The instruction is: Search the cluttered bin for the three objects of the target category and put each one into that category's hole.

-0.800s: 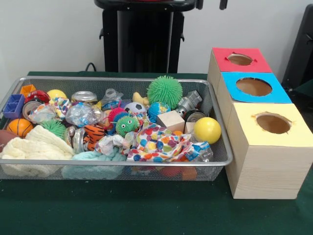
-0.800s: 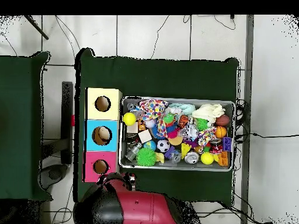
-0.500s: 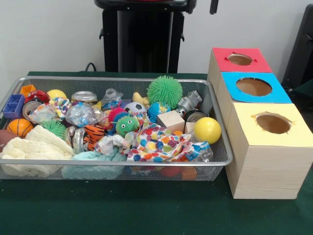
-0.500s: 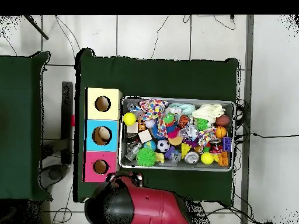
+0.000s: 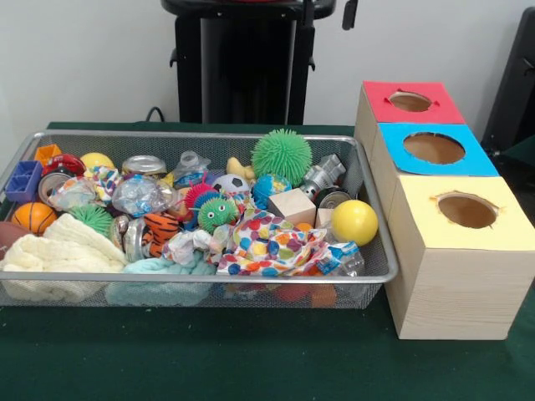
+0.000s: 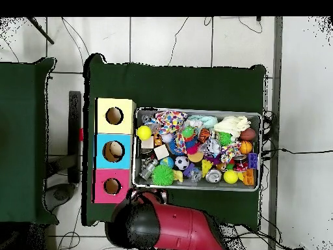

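The wire mesh bin (image 5: pixel 201 279) stands on the green table, full of clutter; it also shows in the overhead view (image 6: pixel 195 186). An orange plush with black tiger stripes (image 5: pixel 159 232) lies left of the middle, half buried; it also shows in the overhead view (image 6: pixel 204 135). I cannot make out the other plush animals. The red-topped box's hole (image 5: pixel 410 101) is the farthest of the row right of the bin, and it shows in the overhead view (image 6: pixel 112 186). My gripper (image 5: pixel 328 12) shows only two dark tips at the top edge, apart and empty, high behind the bin.
The blue-topped box (image 5: pixel 435 149) and yellow-topped box (image 5: pixel 466 210) stand beside the red one. In the bin lie a green spiky ball (image 5: pixel 282 155), a yellow ball (image 5: pixel 354 221), a wooden cube (image 5: pixel 292 205), a spotted cloth (image 5: pixel 272 244) and cans. The red arm (image 6: pixel 175 229) hangs over the table's edge.
The gripper tips have slid left along the top edge of the front view. In the overhead view the red arm has swung right, along the bin's side. Nothing in the bin has moved.
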Controlling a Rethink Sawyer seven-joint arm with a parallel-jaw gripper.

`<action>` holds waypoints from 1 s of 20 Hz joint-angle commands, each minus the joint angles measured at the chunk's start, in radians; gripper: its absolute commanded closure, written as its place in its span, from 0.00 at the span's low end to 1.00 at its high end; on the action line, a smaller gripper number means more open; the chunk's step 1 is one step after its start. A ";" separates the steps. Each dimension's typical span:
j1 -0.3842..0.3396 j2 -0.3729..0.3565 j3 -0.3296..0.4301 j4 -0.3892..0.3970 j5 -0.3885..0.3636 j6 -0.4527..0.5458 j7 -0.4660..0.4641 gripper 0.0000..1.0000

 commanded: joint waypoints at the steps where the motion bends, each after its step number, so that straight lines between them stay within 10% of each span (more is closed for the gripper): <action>1: -0.085 0.046 0.086 -0.108 -0.057 0.033 -0.049 0.00; 20: -0.266 0.209 0.232 -0.255 -0.188 0.040 -0.149 0.00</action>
